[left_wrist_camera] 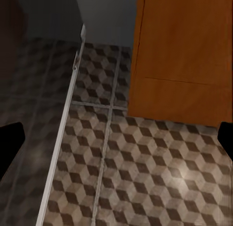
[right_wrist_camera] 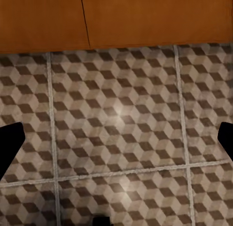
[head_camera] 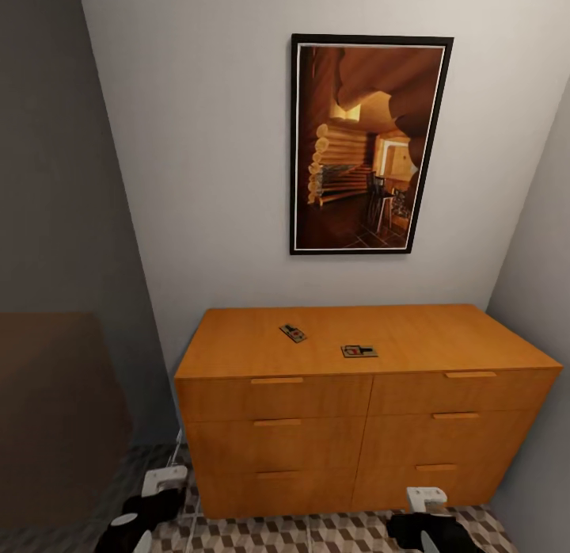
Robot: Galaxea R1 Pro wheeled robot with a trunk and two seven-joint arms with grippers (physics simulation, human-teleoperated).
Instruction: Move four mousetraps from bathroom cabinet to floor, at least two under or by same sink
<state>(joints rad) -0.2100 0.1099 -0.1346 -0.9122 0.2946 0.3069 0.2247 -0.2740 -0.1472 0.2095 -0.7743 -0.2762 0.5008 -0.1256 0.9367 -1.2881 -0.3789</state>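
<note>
The orange-brown cabinet (head_camera: 443, 335) stands against the wall ahead of me, all its drawers closed. Two mousetraps lie flat on its top: one (head_camera: 293, 333) left of the middle, turned at an angle, and another (head_camera: 359, 351) closer to the front edge. The other mousetraps are out of view. My left gripper (head_camera: 134, 521) hangs low by the cabinet's left front corner and my right gripper (head_camera: 431, 529) low before its right half. Both are open and empty, their dark fingertips (left_wrist_camera: 9, 148) (right_wrist_camera: 9, 143) wide apart above the cube-patterned floor (right_wrist_camera: 116, 114). The sink is out of view.
A framed picture (head_camera: 366, 145) hangs on the wall above the cabinet. A dark brown panel (head_camera: 55, 410) stands close at my left. A pale strip (left_wrist_camera: 63, 129) runs across the floor beside the cabinet's side (left_wrist_camera: 184, 51). A wall closes in on the right.
</note>
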